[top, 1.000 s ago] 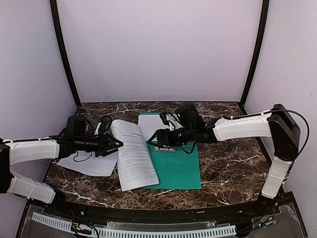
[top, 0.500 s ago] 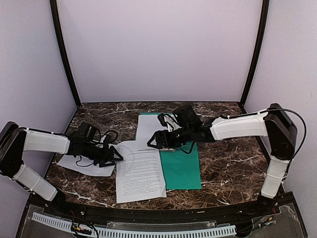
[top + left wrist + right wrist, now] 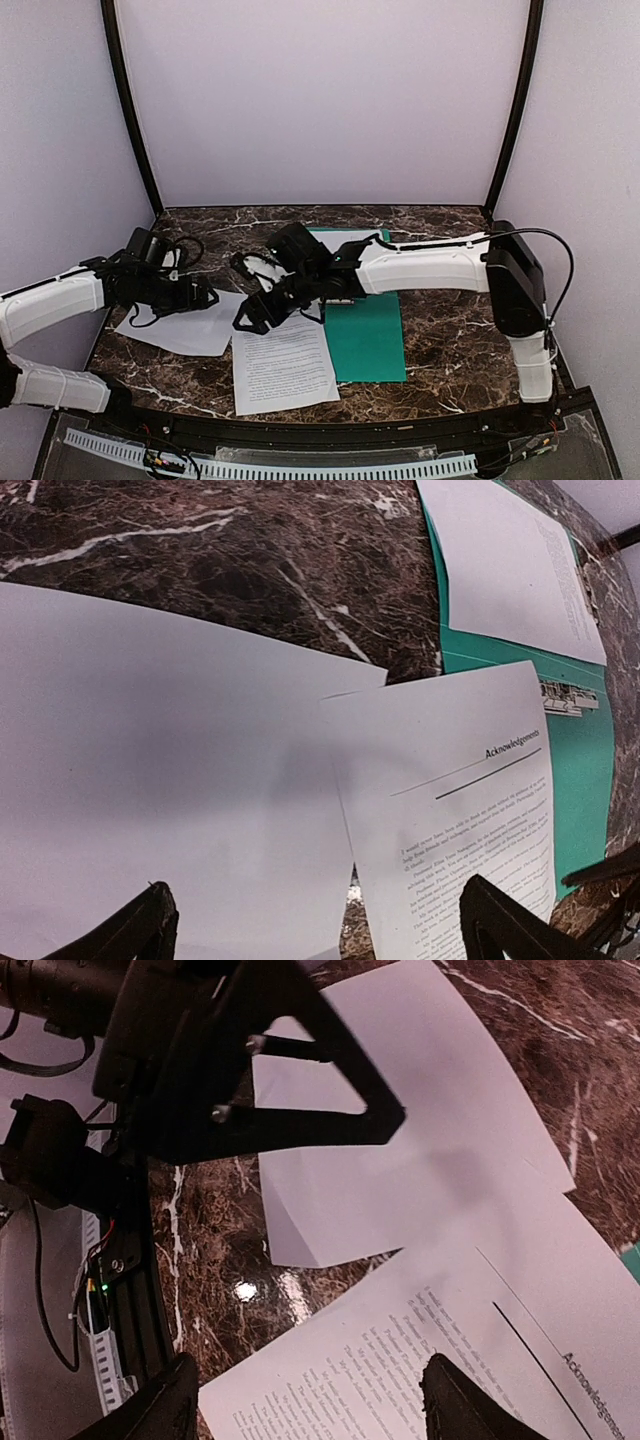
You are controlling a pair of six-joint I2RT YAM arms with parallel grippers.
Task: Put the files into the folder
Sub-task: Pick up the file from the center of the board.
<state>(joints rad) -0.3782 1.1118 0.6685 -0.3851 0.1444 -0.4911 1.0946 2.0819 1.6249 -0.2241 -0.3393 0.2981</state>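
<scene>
Two white paper files lie outside the thin teal-green plastic folder (image 3: 372, 340) in the top view. The printed sheet (image 3: 285, 365) overlaps the folder's left edge, and the plain sheet (image 3: 185, 330) lies further left on the dark marbled tabletop (image 3: 450, 330). The right gripper (image 3: 247, 317) hovers over the printed sheet's far-left corner, the left gripper (image 3: 205, 295) over the plain sheet.

Left wrist: jaws apart and empty; the folder's metal clip (image 3: 565, 695) shows beyond the printed sheet.

Right wrist: jaws apart, nothing between them.

The next move is probably to close the right gripper briefly and open it again. The printed sheet overlaps the plain sheet, and the two grippers crowd each other.
</scene>
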